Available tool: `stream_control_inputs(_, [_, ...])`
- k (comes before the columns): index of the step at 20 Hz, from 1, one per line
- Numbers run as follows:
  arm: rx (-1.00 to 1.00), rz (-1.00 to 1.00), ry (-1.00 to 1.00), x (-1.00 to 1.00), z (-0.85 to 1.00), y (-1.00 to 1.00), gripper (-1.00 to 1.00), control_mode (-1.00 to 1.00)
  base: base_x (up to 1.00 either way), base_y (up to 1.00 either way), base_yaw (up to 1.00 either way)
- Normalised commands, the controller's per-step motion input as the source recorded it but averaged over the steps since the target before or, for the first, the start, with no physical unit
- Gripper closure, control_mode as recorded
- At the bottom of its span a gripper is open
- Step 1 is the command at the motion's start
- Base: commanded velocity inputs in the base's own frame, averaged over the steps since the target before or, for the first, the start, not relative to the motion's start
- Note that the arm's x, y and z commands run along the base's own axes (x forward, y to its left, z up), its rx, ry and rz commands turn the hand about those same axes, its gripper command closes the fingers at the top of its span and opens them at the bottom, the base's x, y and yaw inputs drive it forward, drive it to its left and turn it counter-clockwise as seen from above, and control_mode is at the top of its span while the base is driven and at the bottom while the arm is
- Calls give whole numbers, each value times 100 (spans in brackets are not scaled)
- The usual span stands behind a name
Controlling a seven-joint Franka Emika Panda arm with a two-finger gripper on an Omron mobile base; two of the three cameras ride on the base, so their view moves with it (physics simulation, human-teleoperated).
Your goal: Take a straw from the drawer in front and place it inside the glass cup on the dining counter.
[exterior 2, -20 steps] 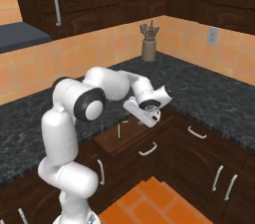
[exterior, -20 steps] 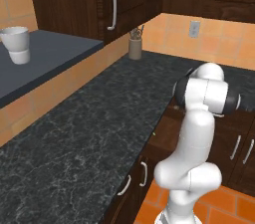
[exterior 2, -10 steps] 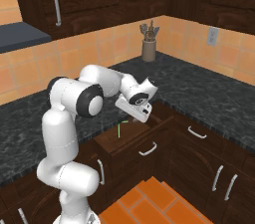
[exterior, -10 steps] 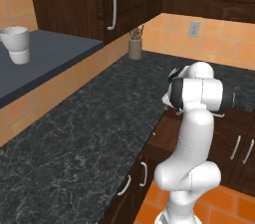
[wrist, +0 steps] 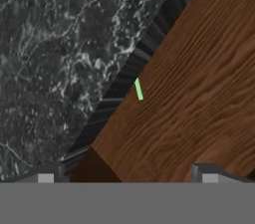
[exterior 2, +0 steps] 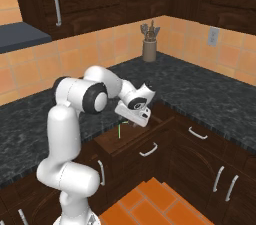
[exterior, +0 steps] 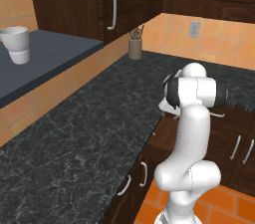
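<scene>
hand (exterior 2: 134,121): fingers apart, holding nothing, over the open drawer (exterior 2: 131,137)
straw (exterior 2: 120,131): lying flat in drawer, just left of hand

A glossy white arm (exterior 2: 65,134) of rounded segments with dark grey joint bands; just behind the fingers, a white hand with black-ringed wrist (exterior 2: 136,105).
</scene>
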Motion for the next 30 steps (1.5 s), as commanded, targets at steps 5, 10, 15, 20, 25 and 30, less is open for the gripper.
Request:
stream_control_inputs(5, [0, 5, 0, 2, -37, 0, -100, -100, 0, 0, 0])
stream_control_inputs(10, [-3, 7, 3, 5, -33, 0, -100, -100, 0, 0, 0])
stream_control_inputs(15, [-5, 10, 2, 0, -34, -3, -100, -100, 0, 0, 0])
stream_control_inputs(20, [-4, 13, 3, 0, -32, -17, -100, -100, 0, 0, 0])
stream_control_inputs(25, [-3, 12, 11, -2, -31, -43, -100, -100, 0, 0, 0])
stream_control_inputs(30, [0, 10, 13, -12, -35, -57, -100, -100, 0, 0, 0])
